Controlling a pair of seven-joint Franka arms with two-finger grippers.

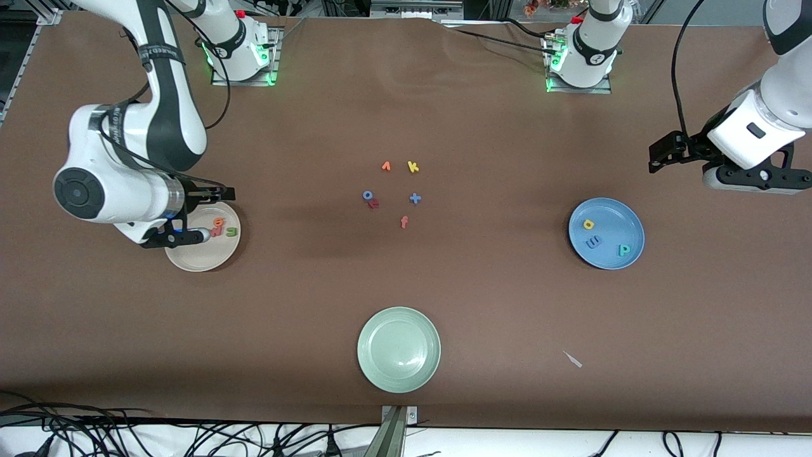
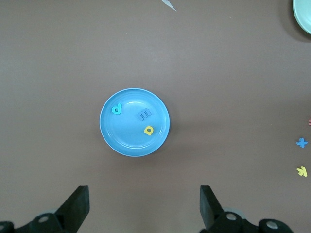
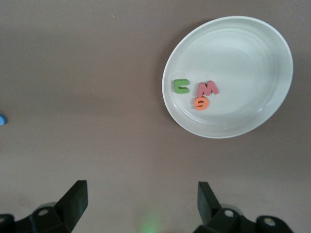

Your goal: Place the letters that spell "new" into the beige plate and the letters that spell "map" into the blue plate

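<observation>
Front view: the beige plate (image 1: 206, 254) at mid-left holds green "n" (image 1: 231, 231), orange "e" (image 1: 219, 222) and red-pink "w" (image 1: 215, 231); the blue plate (image 1: 607, 233) at mid-right holds yellow "a" (image 1: 589, 224), blue "m" (image 1: 594, 242) and teal "p" (image 1: 624, 250). Looks finished! Left wrist view: the left gripper (image 2: 142, 206) hangs wide open and empty over bare table beside the blue plate. Right wrist view: the right gripper (image 3: 141, 204) is spread wide, empty, beside the beige plate.

My front camera looks down from high across the tabletop (image 1: 482, 304), facing my bases. My left wrist camera looks straight down, sharing the blue plate (image 2: 134, 122); my right shares the beige plate (image 3: 228, 76).
</observation>
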